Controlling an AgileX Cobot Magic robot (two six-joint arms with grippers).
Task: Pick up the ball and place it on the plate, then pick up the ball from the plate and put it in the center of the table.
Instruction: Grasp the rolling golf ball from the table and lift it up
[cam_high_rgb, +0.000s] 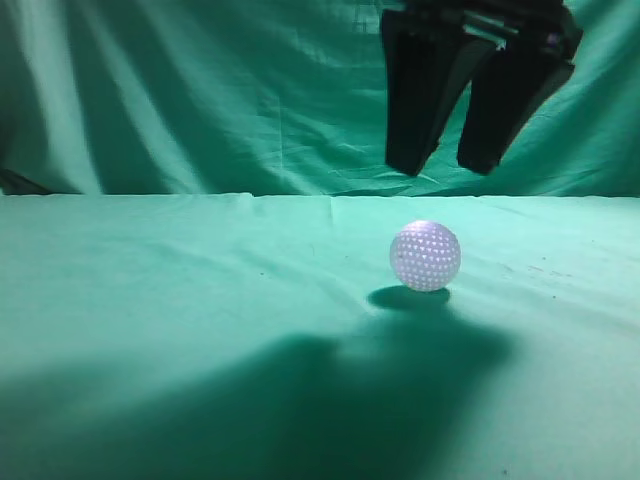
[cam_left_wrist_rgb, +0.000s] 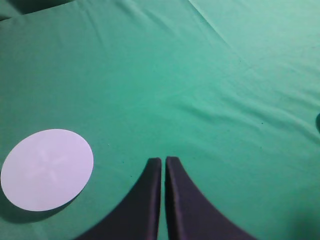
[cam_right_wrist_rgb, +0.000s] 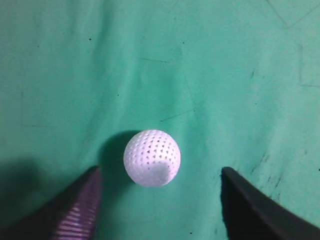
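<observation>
The white dimpled ball (cam_high_rgb: 425, 256) rests on the green cloth table (cam_high_rgb: 150, 290), right of the middle. My right gripper (cam_high_rgb: 447, 168) hangs open above it, clear of it. In the right wrist view the ball (cam_right_wrist_rgb: 152, 158) lies between and a little ahead of the open right gripper's (cam_right_wrist_rgb: 160, 175) fingertips, touching neither. My left gripper (cam_left_wrist_rgb: 163, 160) is shut and empty above bare cloth. The flat white round plate (cam_left_wrist_rgb: 47, 169) lies on the table to its left in the left wrist view. The plate does not show in the exterior view.
A green backdrop curtain (cam_high_rgb: 200, 90) hangs behind the table's far edge. A broad dark shadow (cam_high_rgb: 300, 410) covers the near cloth in the exterior view.
</observation>
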